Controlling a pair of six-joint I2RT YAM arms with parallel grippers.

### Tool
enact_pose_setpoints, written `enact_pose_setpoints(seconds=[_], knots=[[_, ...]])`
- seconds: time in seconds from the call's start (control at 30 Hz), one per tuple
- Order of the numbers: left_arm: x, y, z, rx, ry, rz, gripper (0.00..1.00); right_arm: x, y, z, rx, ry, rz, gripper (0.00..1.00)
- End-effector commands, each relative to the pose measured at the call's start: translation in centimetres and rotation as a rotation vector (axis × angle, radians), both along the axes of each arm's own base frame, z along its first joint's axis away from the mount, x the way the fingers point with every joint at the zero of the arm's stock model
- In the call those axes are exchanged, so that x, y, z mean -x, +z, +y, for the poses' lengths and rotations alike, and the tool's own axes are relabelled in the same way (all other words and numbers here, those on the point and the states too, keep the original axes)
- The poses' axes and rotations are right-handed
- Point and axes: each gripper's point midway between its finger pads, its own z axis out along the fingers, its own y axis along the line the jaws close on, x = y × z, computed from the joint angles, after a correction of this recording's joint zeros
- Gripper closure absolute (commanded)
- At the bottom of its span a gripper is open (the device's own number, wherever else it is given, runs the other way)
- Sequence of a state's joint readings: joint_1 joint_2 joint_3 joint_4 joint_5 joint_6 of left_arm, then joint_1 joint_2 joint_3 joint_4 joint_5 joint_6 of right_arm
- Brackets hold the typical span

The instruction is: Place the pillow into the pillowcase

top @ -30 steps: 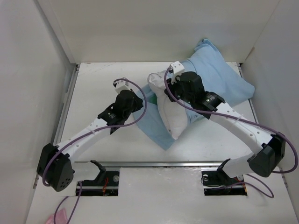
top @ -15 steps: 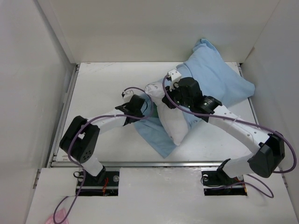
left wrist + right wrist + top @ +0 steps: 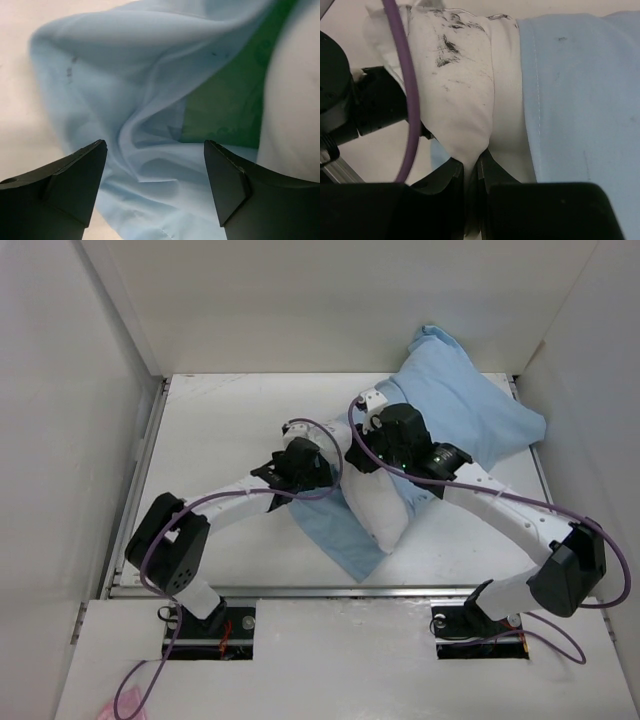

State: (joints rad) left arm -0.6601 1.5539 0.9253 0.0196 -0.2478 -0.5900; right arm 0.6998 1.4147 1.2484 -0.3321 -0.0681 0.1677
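Note:
The white pillow [image 3: 375, 508] lies slanted in the middle of the table, its upper end outside the light blue pillowcase [image 3: 470, 415], with a blue flap under its lower end. My right gripper [image 3: 358, 438] is shut on a pinched fold of the pillow [image 3: 460, 75], right beside the pillowcase hem [image 3: 580, 100]. My left gripper [image 3: 322, 468] is at the pillow's left side. In the left wrist view it [image 3: 155, 170] stands open over rumpled blue pillowcase cloth [image 3: 125, 100], the green satin lining [image 3: 225, 110] showing ahead and the pillow [image 3: 295, 100] at the right.
White walls enclose the table [image 3: 220, 430] on the left, back and right. The pillowcase's far corner rides up against the back wall [image 3: 430, 335]. Purple cables loop off both wrists. The left arm's wrist [image 3: 365, 110] shows close beside the pillow in the right wrist view.
My left arm has come down at the pillow's left side, and its gripper has gone from shut to open. The right gripper still holds the pillow, shifted slightly.

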Motion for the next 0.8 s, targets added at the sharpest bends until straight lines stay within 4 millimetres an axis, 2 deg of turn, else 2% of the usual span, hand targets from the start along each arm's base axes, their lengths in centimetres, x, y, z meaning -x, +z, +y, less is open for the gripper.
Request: enact_pose_setpoints(seconds=[0.0,0.1,0.13,0.3,0.33,0.37,0.4,0.43,0.47,0.5,0.53,0.57,0.63,0.67,0.7,0.77], knots=[[-1.0,1.6,-3.8,-0.017,-0.162,-0.084,0.23,-0.7,4.8,1.3,-0.128,0.008,-0.066,1.00],[-1.6,-0.1,-3.8,-0.061,-0.157,-0.056,0.23,-1.0,5.3,1.1,-0.139,-0.005,-0.067,1.00],[-2.1,-1.3,-4.0,-0.078,-0.138,-0.030,0.22,-0.9,5.3,1.1,-0.146,-0.009,-0.061,1.00],[-2.8,-5.6,-2.5,-0.218,-0.028,0.066,0.22,-0.3,6.1,1.4,-0.182,0.032,-0.055,1.00],[-2.9,-6.1,-2.4,-0.221,0.001,0.084,0.22,-0.1,7.0,1.5,-0.203,0.043,-0.075,1.00],[-2.9,-7.2,-2.2,-0.239,0.015,0.107,0.22,0.1,7.0,1.3,-0.208,0.054,-0.070,1.00],[-2.8,-7.6,-2.8,-0.218,-0.004,0.116,0.22,0.4,8.4,1.3,-0.237,0.065,-0.103,1.00],[-2.9,-7.5,-3.3,-0.200,-0.013,0.113,0.28,0.6,8.2,1.1,-0.236,0.065,-0.101,1.00],[-2.8,-8.1,-3.8,-0.184,-0.032,0.126,0.40,0.7,8.2,1.2,-0.238,0.075,-0.098,1.00],[-3.0,-7.7,-4.6,-0.159,-0.057,0.120,0.57,0.7,8.7,0.8,-0.251,0.064,-0.103,1.00],[-2.9,-7.7,-4.7,-0.153,-0.064,0.124,0.80,0.5,8.7,0.7,-0.248,0.052,-0.106,1.00],[-3.1,-6.9,-4.9,-0.138,-0.056,0.117,1.00,0.3,8.5,0.4,-0.236,0.033,-0.103,1.00],[-3.4,-5.2,-4.2,-0.144,-0.024,0.071,1.00,0.0,8.1,-0.1,-0.217,-0.001,-0.099,1.00],[-3.5,-4.2,-3.9,-0.136,-0.016,0.050,1.00,-0.4,7.2,-0.3,-0.195,-0.022,-0.084,1.00],[-3.6,-1.2,-3.8,-0.099,-0.007,-0.004,1.00,-0.9,6.4,-0.7,-0.160,-0.046,-0.082,1.00],[-3.9,1.0,-1.4,-0.104,0.042,-0.053,1.00,-1.2,4.1,-0.9,-0.077,-0.034,-0.063,1.00]])
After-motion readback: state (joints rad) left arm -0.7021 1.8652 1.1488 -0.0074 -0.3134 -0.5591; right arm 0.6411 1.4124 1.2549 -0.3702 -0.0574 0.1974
